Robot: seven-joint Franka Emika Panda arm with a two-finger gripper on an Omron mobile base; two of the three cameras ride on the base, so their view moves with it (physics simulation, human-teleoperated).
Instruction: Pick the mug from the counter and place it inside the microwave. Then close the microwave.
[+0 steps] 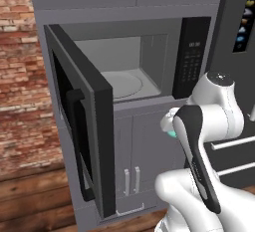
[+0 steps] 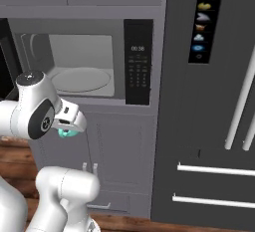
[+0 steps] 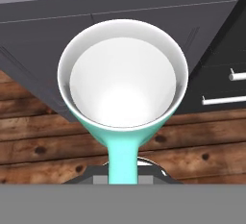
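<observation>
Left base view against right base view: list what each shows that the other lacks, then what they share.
Left base view alone: the microwave's open door swung out to the left, with its black handle, and a brick wall.

Right base view alone: the long pale upright handles of the tall dark appliance right of the microwave.

Both: the microwave with its turntable bare, its keypad panel, and the mug held by the shut gripper below the cavity.
</observation>
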